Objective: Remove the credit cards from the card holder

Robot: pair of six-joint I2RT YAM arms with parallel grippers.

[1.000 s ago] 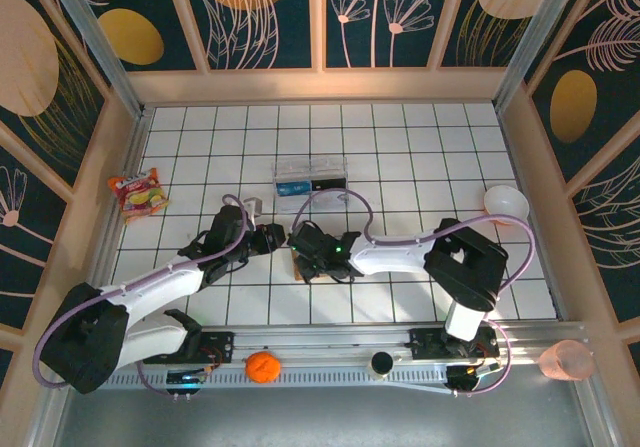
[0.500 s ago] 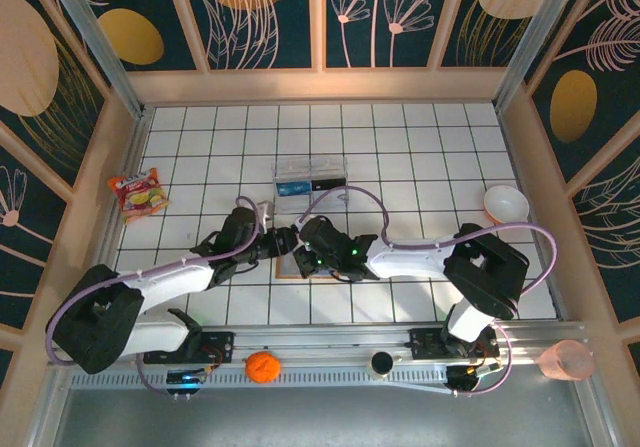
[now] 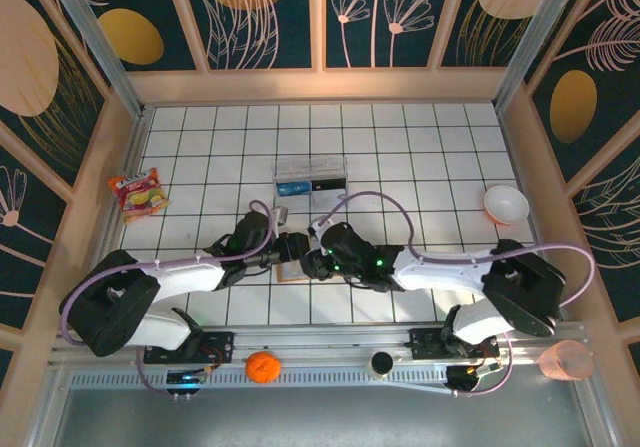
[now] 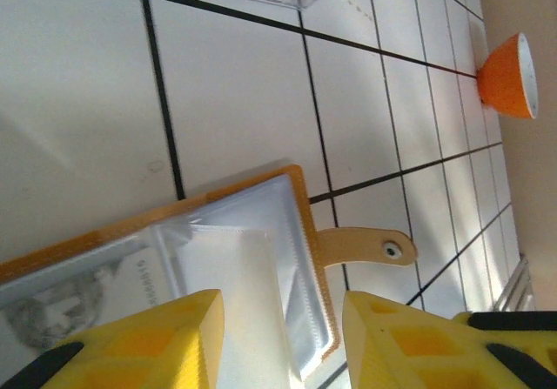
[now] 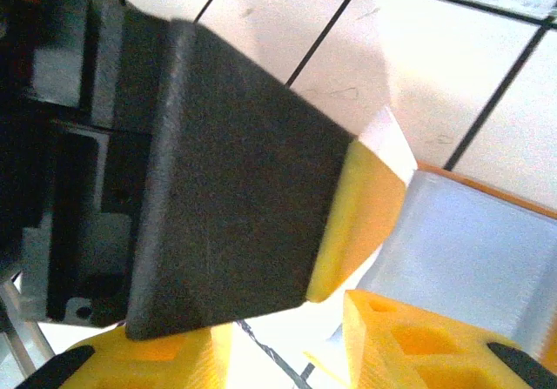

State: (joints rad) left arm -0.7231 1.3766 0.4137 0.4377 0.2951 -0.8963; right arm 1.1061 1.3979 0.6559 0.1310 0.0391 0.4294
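The wallet (image 4: 287, 206) lies open and flat right under both grippers, grey-blue pockets up. From the left wrist, its end runs between the yellow fingers (image 4: 165, 341) of the left gripper (image 4: 283, 324). The strap tab (image 4: 365, 245) sticks out just past the fingertips. A pale card (image 4: 231, 289) sits in the pocket between those fingers, nearer one of them; I cannot tell whether it is touched. From the right wrist, the wallet lies just beyond the right gripper (image 5: 287, 341), beside one finger. A black, yellow-tipped finger of the left gripper crosses close in front of its jaws.

The table (image 3: 420, 147) is white tile with dark grid lines, inside dark walls with gold leaf patterns. A clear box (image 3: 310, 177) stands just beyond the grippers. A snack packet (image 3: 140, 193) lies well off on the left gripper's side and a bowl (image 3: 505, 204) well off on the right's. An orange (image 3: 262, 366) sits back by the arm bases.

Both grippers stand partly spread, and neither visibly pinches anything.
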